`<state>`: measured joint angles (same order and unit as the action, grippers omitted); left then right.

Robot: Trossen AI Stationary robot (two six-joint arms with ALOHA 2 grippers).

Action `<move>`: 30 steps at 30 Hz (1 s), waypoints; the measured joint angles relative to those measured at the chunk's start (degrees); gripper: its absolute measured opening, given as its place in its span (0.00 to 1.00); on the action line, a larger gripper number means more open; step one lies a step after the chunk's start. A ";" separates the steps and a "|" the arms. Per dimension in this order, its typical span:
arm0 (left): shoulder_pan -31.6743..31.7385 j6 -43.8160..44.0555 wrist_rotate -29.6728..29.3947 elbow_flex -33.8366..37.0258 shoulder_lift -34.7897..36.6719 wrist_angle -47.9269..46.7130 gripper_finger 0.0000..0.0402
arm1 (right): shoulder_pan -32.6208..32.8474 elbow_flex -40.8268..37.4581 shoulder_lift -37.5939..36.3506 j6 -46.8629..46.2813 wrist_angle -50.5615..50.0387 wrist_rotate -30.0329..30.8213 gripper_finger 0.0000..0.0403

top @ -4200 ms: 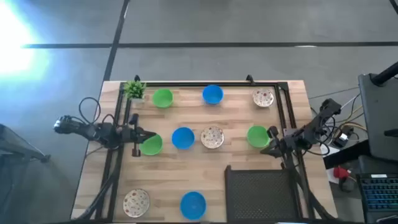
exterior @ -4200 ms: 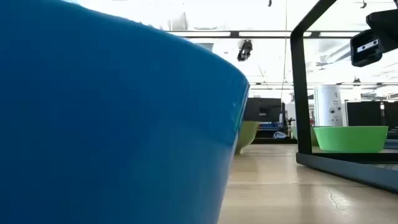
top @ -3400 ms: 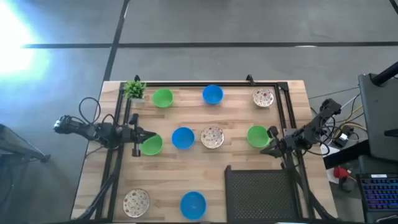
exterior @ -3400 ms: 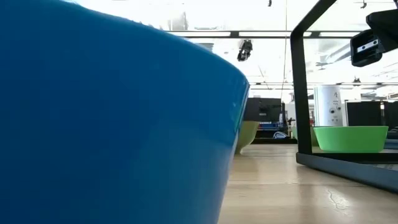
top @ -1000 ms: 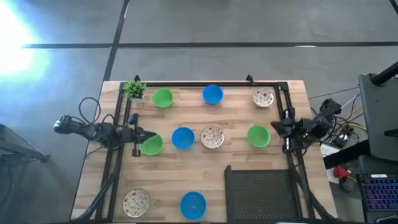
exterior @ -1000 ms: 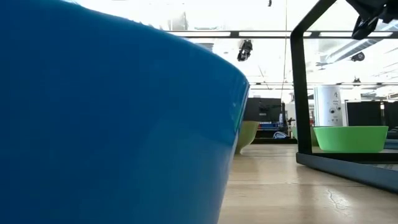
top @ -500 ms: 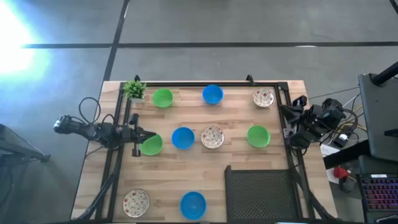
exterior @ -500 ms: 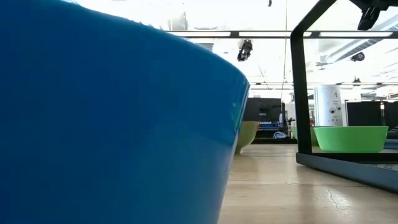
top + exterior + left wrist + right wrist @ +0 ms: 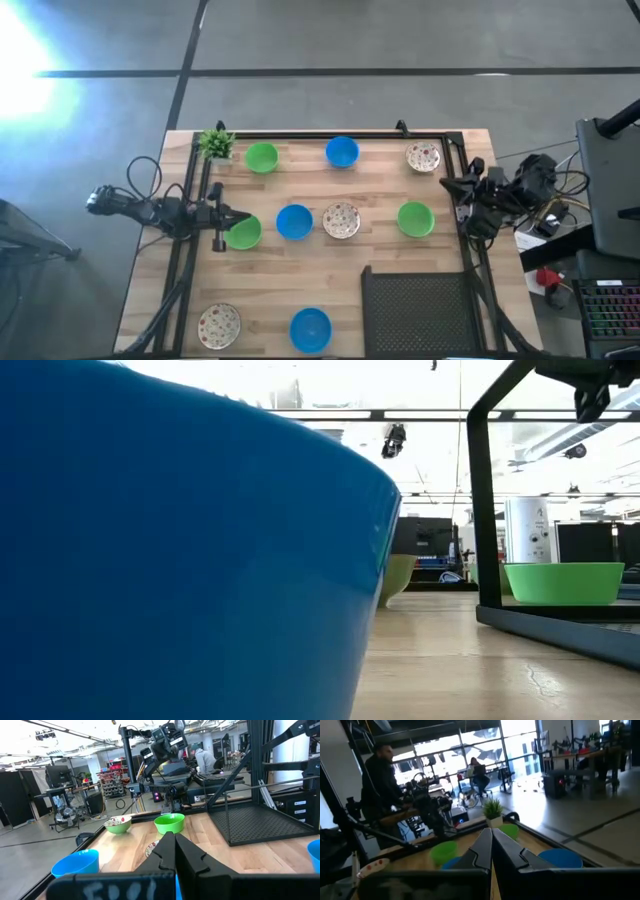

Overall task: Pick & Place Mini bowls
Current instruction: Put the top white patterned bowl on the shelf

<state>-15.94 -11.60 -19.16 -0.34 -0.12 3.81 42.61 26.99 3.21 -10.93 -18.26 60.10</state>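
**Nine-position layout: nine mini bowls visible, both end effectors closed and empty**

Wooden surface (image 9: 380, 245), seen from above, carries a black frame along its far and side edges. A black mesh tray (image 9: 415, 310) sits at the near right.

Left arm lies at the left edge, level with the middle row. Left end effector (image 9: 232, 217) has fingers pressed together, holding nothing; its tip is over or at the rim of the middle-row green bowl (image 9: 243, 232). Contact cannot be judged.

Right arm is at the right edge, between the far and middle rows. Right end effector (image 9: 447, 184) also has fingers pressed together and empty, pointing inward. It sits clear of the surface's bowls, between the far speckled bowl (image 9: 423, 157) and the right green bowl (image 9: 414, 219).

Bowls, high view:
- Far row: green bowl (image 9: 261, 157), blue bowl (image 9: 342, 152), speckled bowl at far right.
- Middle row: green bowl at left, blue bowl (image 9: 294, 222), speckled bowl (image 9: 342, 221), green bowl at right.
- Near row: speckled bowl (image 9: 219, 324), blue bowl (image 9: 310, 327).

All sit upright and well apart, none stacked. The near blue bowl fills most of the low view.

Small potted plant (image 9: 215, 144) stands at the far left corner, just beside the far green bowl.

A person (image 9: 382, 795) stands in the room beyond the surface, in the right wrist view.
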 joint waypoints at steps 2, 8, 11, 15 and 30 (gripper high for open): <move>0.00 0.00 0.00 0.00 -0.02 0.00 0.00 | -0.01 0.00 1.46 -0.97 0.01 -0.52 0.02; 0.00 -0.40 -0.36 0.00 -0.02 2.52 0.00 | -0.02 0.57 7.20 -1.98 0.04 -0.75 0.02; 0.00 -0.39 -0.68 0.00 -0.02 3.32 0.00 | -0.01 1.16 9.79 -2.92 0.16 -0.75 0.02; 0.00 2.85 -2.89 0.00 -0.16 5.13 0.00 | 0.00 2.51 12.36 -3.05 0.11 -0.65 0.02; 0.00 6.47 -13.56 -9.41 -10.89 5.64 0.00 | -0.02 5.15 14.11 -2.41 0.04 -0.07 0.02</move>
<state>-15.94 -5.12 -32.71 -9.75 -11.01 9.45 42.59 32.14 17.32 -13.34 -18.22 60.03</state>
